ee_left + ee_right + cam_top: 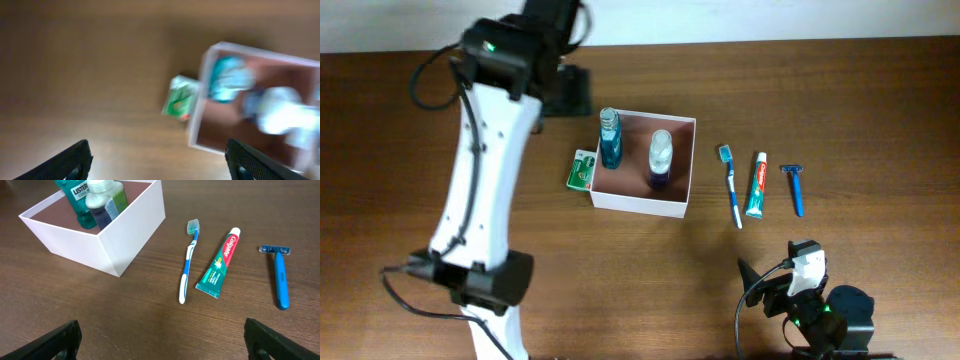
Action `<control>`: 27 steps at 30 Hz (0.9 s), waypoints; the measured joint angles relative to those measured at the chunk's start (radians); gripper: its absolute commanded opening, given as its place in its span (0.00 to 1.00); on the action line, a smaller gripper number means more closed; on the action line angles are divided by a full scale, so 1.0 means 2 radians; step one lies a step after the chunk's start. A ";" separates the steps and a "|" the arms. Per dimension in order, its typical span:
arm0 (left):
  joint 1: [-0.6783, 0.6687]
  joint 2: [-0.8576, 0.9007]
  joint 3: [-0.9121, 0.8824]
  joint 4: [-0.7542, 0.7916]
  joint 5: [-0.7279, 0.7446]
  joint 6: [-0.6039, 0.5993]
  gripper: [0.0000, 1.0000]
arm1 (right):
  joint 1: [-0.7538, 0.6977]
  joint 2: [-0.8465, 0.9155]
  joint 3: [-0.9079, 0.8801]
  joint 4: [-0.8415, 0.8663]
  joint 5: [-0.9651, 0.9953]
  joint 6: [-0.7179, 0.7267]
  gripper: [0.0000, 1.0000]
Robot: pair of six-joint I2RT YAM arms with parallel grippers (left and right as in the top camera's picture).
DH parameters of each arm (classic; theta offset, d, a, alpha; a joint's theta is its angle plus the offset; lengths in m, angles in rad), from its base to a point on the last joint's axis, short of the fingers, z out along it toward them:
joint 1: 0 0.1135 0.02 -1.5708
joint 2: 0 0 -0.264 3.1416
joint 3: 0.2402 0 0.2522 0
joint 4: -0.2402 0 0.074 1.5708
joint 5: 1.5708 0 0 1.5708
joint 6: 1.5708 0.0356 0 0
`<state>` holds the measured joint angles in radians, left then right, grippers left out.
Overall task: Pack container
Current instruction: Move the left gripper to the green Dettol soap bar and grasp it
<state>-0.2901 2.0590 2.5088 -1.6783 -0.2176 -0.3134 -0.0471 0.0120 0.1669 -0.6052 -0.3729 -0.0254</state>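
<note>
Nearest the robot, the right gripper [170, 342] hangs low over the brown wooden table [880, 100]. Its two black fingers are spread wide with nothing between them, a stance that suits a pick from the row ahead.

Beyond it, three items lie flat and roughly parallel on the right-arm side of the container, clear of its wall:
- a blue-and-white plastic toothbrush [187, 265], closest to the container
- a white, green and red toothpaste tube [218, 262]
- a blue plastic razor [280, 277]

The gaps between them probably leave room for a finger on either side of each item.

Further on, at mid-table, stands the container [135, 225], a square, shallow white cardboard box with a pinkish-brown interior. It holds two upright items: a teal mouthwash bottle [609, 140] against the left-arm wall and a clear bottle of dark blue liquid [661, 158] nearer the centre.

A small green packet [582, 170] lies outside, just beside the left-arm wall, and is judged not yet packed.

Farthest, the left gripper [165, 162] hovers on that same side of the container. Its fingers are apart and empty, and it is likely positioned for the packet. Its wrist view is blurred.
</note>
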 measured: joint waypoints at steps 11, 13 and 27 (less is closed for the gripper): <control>0.045 0.013 -0.286 0.152 0.069 0.027 0.85 | 0.000 0.000 0.000 0.000 0.000 0.000 0.99; 0.044 0.013 -0.313 0.175 0.085 0.030 0.82 | 0.000 0.000 0.000 0.000 0.000 0.000 0.99; -0.001 0.013 -0.412 0.279 0.163 0.032 0.78 | 0.000 0.000 0.000 0.000 0.000 0.000 0.99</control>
<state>-0.2928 2.0857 1.6855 -1.1202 0.1089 -0.2493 -0.0471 0.0120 0.1669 -0.6048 -0.3729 -0.0261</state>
